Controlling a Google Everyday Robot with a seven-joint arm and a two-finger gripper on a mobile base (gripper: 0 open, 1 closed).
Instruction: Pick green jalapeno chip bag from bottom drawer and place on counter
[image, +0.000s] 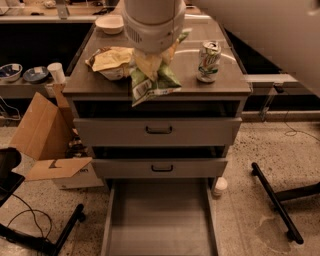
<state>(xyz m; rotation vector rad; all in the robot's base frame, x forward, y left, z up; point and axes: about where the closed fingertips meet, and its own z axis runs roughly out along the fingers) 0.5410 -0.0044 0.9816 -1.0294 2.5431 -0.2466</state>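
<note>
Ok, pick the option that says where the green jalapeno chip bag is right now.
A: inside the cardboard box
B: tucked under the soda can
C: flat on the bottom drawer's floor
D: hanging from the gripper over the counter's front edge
D: the green jalapeno chip bag hangs from the gripper at the front edge of the counter, well above the open bottom drawer.

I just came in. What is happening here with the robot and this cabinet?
The robot's gripper, under its white wrist, is over the front part of the counter and holds the green jalapeno chip bag by its top. The bag hangs down, its lower end past the counter's front edge, so it seems not yet set down. The bottom drawer stands pulled open below. A tan-yellow bag and a soda can rest on the counter.
</note>
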